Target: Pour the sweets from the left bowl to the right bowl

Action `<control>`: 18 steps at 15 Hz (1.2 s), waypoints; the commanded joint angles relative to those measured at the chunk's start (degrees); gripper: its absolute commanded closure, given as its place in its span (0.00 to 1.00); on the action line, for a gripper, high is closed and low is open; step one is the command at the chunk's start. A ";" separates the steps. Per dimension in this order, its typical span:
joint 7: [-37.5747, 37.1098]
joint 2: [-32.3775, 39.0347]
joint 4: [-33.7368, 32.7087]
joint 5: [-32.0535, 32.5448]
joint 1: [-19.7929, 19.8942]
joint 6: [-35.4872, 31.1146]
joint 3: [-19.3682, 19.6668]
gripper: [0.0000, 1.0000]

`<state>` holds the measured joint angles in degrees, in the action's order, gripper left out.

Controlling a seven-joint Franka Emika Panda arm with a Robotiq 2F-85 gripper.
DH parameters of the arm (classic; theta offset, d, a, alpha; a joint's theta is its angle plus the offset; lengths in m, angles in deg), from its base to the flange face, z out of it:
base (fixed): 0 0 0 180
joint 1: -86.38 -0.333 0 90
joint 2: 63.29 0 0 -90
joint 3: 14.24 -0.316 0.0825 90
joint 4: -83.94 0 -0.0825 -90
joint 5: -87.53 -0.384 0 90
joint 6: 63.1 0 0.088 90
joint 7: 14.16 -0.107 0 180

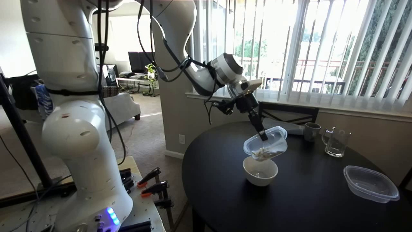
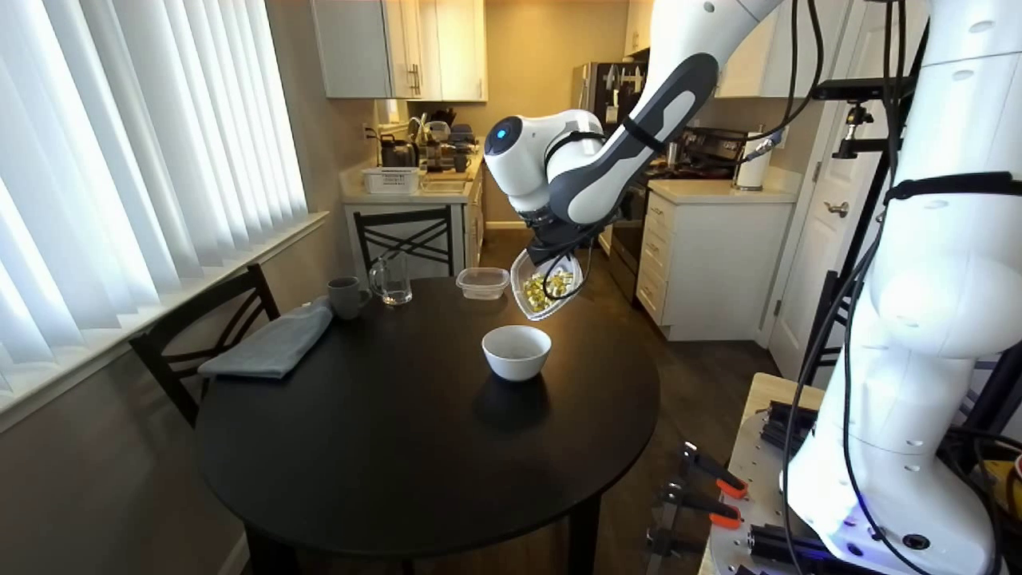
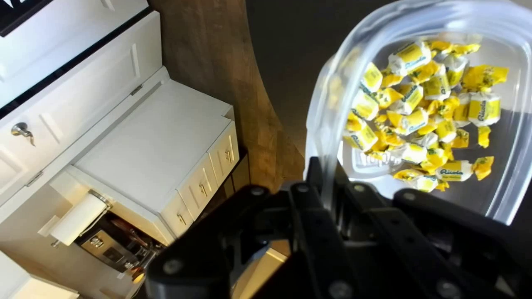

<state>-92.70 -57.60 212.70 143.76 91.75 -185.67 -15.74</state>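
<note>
Round dark table (image 2: pixel 399 463). On it, cloth (image 2: pixel 275 342); tub (image 1: pixel 370 185), upright, well apart from cloth. In both exterior views, clear bowl (image 1: pixel 273 144) tilted above white bowl (image 2: pixel 516 359), which stands upright on table. Gripper (image 3: pixel 327 170) clenched on clear bowl's wall, one finger each side. Glass (image 1: pixel 336 141) near mug (image 1: pixel 311 132). Sweets (image 3: pixel 409 121), yellow-wrapped, heaped inside clear bowl.
</note>
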 commanded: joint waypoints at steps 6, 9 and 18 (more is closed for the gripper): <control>-6.72 8.65 -7.66 6.63 -3.73 6.17 3.94 0.96; -7.88 10.77 -9.11 8.78 -5.40 11.67 3.84 0.96; -6.42 14.51 -13.01 11.98 -12.75 29.65 0.13 0.96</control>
<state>-99.01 -44.57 201.62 153.57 80.84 -161.15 -14.30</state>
